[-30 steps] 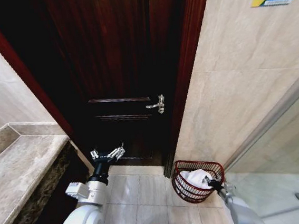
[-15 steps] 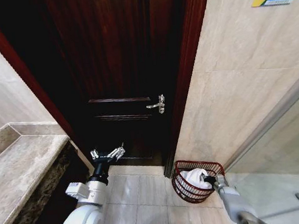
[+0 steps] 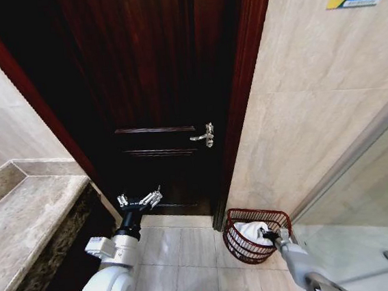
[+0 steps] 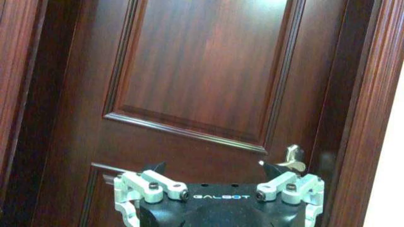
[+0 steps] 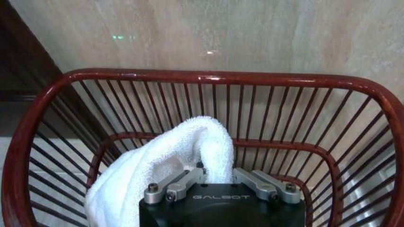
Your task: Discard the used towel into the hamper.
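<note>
Our right tool (image 3: 270,234) reached down inside the hamper (image 3: 278,214), its fingers pressed together on a fold of the white towel (image 3: 252,231). The hamper, a dark red-brown wire basket with a thick rim, stood on the tiled floor (image 3: 180,253) at the foot of the beige wall (image 3: 314,106), just beside the frame of the dark wooden door (image 3: 147,88). In the right wrist view the towel (image 5: 167,161) rose in a hump between the tool's (image 5: 218,182) fingers and draped down one side within the hamper's (image 5: 215,76) slatted wall, its top lying below the rim. Our left tool (image 3: 140,200) hung in the air well apart from the hamper, in front of the door's lower panel, its fingers spread wide and gripping nothing. The left wrist view showed that tool (image 4: 218,177) facing the door (image 4: 202,71), with the silver door handle (image 4: 287,158) beyond one finger. A stone-topped table (image 3: 23,224) ran along our left side.
</note>
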### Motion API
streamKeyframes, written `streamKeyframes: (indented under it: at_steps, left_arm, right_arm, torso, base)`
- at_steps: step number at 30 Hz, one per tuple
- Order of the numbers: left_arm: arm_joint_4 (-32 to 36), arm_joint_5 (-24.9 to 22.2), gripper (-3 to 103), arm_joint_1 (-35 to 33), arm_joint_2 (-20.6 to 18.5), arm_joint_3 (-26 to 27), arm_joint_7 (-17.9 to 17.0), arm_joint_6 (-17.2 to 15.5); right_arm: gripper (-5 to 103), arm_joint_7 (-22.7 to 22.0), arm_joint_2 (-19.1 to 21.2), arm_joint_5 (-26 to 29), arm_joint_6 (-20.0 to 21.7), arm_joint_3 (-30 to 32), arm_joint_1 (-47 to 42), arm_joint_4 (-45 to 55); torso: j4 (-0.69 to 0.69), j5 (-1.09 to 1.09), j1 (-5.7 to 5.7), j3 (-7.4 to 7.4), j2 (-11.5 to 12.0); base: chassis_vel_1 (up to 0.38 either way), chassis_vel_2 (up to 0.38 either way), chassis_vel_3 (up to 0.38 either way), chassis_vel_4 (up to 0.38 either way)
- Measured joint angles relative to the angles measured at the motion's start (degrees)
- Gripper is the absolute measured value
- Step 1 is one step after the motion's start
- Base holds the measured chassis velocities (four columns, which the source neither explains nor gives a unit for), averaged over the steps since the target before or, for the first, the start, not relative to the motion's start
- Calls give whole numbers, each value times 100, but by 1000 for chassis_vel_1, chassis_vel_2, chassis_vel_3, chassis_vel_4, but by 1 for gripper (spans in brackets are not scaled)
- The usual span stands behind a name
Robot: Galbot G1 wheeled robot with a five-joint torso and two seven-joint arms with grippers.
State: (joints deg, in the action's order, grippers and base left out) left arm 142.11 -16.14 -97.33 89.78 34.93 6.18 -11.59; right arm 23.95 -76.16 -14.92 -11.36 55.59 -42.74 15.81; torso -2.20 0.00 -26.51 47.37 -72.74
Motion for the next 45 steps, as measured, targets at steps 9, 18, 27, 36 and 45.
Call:
streamKeyframes:
  at_steps: [9,18,27,36,45]
  left_arm:
    - [0,0,100,0,0,0,0,0]
    - [0,0,100,0,0,0,0,0]
    - [0,0,100,0,0,0,0,0]
    - [0,0,100,0,0,0,0,0]
    - [0,0,100,1,0,0,0,0]
  right_arm:
    - [8,-63,-12,-31,-17,62,-159,87]
    - [41,-85,38,-185,-26,165,-235,-3]
    - [73,413,26,158,-334,-155,-1124,1309]
    - [100,222,212,1888,17,-906,-2636,3872]
    - [100,-12,112,2986,-44,-804,-4001,6048]
  torso:
    - [-1,0,-4,1,1]
    - [0,0,1,-1,0]
    - [1,2,-1,0,0]
    - [-1,-1,-1,-1,0]
    - [0,0,-1,-1,0]
  base:
    - [-88,88,94,-94]
    - [-17,20,27,-14]
    - [11,-8,-12,6]
    - [0,0,0,0]
    - [0,0,0,0]
